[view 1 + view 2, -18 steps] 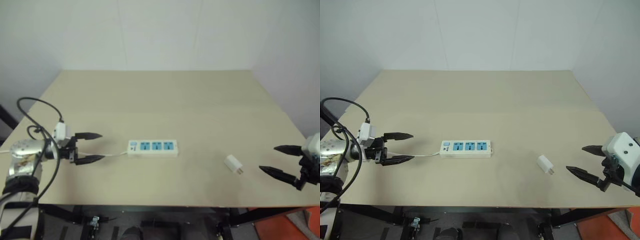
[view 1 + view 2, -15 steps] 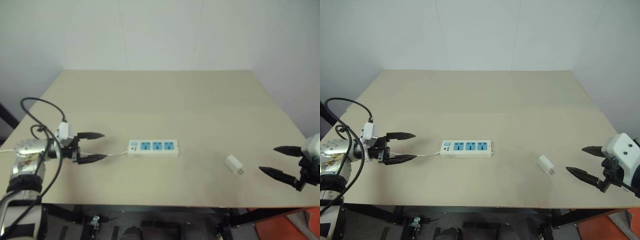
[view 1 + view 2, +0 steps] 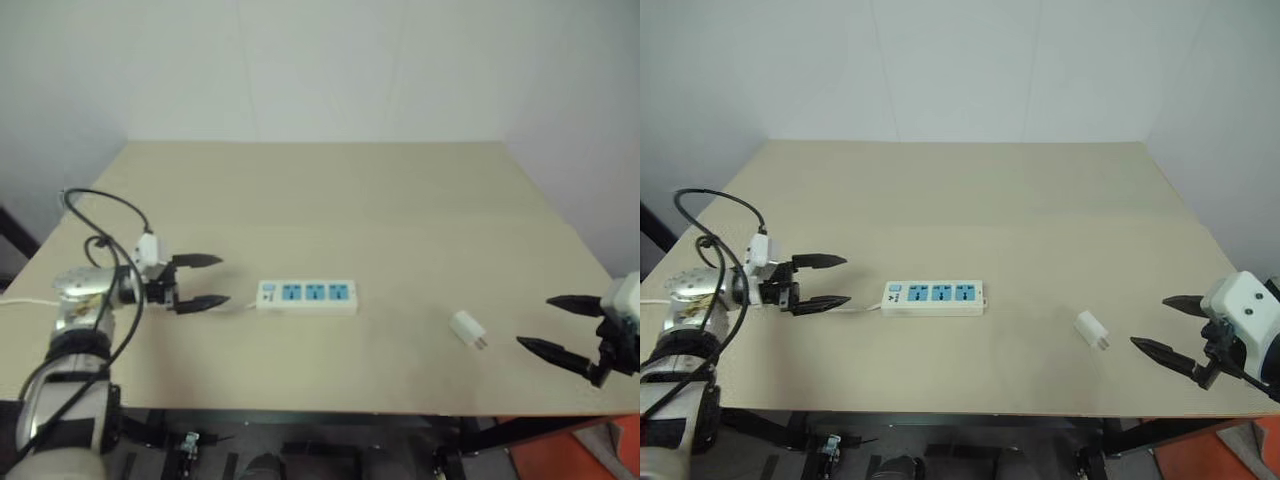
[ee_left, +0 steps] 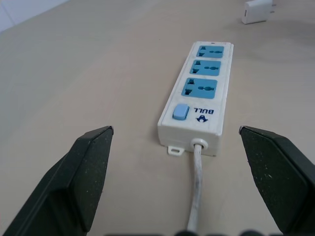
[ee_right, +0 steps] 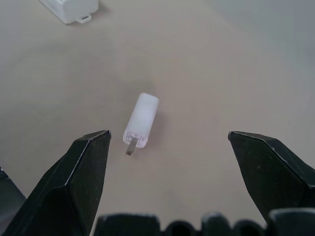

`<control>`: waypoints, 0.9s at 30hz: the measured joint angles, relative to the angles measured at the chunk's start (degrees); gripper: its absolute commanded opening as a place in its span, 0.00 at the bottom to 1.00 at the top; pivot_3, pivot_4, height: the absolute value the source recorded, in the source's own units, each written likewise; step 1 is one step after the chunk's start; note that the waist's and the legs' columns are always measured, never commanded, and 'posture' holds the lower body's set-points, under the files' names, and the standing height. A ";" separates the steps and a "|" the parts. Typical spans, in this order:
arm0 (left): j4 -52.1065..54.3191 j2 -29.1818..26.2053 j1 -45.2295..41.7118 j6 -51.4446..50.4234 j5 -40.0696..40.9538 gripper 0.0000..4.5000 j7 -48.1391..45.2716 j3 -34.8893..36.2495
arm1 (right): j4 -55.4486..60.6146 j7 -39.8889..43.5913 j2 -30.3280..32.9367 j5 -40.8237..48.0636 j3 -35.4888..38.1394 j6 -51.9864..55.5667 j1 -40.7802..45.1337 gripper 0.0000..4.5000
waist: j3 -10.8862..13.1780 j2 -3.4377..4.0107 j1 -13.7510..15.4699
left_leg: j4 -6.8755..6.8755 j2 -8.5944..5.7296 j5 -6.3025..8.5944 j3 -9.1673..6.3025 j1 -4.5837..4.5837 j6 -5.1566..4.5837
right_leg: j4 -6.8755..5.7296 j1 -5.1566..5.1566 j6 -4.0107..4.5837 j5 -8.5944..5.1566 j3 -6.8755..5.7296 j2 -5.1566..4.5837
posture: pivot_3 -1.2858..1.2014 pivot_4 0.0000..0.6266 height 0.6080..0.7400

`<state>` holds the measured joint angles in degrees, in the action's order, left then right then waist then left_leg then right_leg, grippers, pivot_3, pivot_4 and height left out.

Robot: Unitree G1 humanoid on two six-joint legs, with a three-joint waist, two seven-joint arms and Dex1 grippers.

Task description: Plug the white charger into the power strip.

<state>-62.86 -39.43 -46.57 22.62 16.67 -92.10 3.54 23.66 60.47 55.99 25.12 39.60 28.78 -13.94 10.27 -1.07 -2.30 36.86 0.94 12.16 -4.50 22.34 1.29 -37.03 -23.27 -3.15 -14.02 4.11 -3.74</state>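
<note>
1. Left hand [image 3: 823, 282] hangs low over the left part of the surface [image 3: 970, 190], and its two black fingers are spread wide apart with nothing between them.
2. It points toward the switch end of the power strip [image 3: 934, 297] and stands near that end, not touching it.
3. From the left wrist view, the thin white cord [image 4: 196, 196] comes out of the strip's near end and runs back between the two fingers [image 4: 83, 172].
4. On the power strip lie three blue sockets in one row, and a small blue switch [image 4: 180, 112] sits at the end where the cord goes out.
5. Right hand [image 3: 1172, 326] is at the right edge of the surface, and its fingers are also spread wide and hold nothing.
6. White charger [image 3: 1091, 329] lies on its side on the surface, between the power strip and the right hand, and it is closer to the right hand.
7. In the right wrist view the charger lies ahead of the open fingers [image 5: 74, 182], apart from both of them, and its short metal prongs [image 5: 131, 146] point toward the hand.
8. Nothing is plugged in the three sockets, and the charger and the strip are well apart.
9. A black cable [image 3: 720, 215] makes a loop above the left wrist.
</note>
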 measured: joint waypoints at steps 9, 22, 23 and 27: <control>-11.14 7.41 -5.93 7.31 -14.11 0.99 12.46 -4.92 | 3.81 -2.02 0.04 1.09 -1.01 1.57 2.64 1.00 | 0.00 -0.03 0.15 | 0.00 -0.05 0.02 -0.05 0.00 -0.04 | 0.02 0.06 -0.04 -0.01 -0.02 -0.02 | 0.52 0.24 1.00; -13.39 11.70 -8.65 4.62 -19.66 0.99 12.34 -4.92 | 8.44 -4.37 -2.98 1.15 -0.09 3.94 -1.20 1.00 | 0.00 -0.05 0.09 | 0.01 -0.07 0.02 -0.06 -0.01 -0.04 | -0.01 0.08 -0.08 -0.03 -0.02 -0.02 | 0.52 0.24 1.00; -13.39 11.70 -8.65 4.43 -19.67 0.99 11.67 -4.88 | 8.45 -4.44 -3.14 1.15 0.04 3.96 -1.38 1.00 | 0.00 -0.05 0.08 | 0.01 -0.07 0.02 -0.06 -0.02 -0.04 | -0.01 0.08 -0.08 -0.04 -0.02 -0.02 | 0.52 0.24 1.00; -13.35 11.29 -8.65 1.51 -19.53 0.99 8.07 -4.58 | 8.87 -5.38 -3.86 1.10 0.09 3.97 -2.23 1.00 | 0.00 -0.05 -0.03 | 0.00 -0.06 0.02 -0.06 -0.03 -0.04 | -0.03 0.08 -0.10 -0.05 -0.02 -0.01 | 0.52 0.24 1.00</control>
<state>-76.22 -28.14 -55.22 24.13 -2.86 -84.03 -1.04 32.54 55.09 52.13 26.21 39.69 32.75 -16.17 10.27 -1.13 -2.34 36.87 0.87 12.19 -4.56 22.31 1.25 -37.06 -23.19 -3.25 -14.07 4.09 -3.76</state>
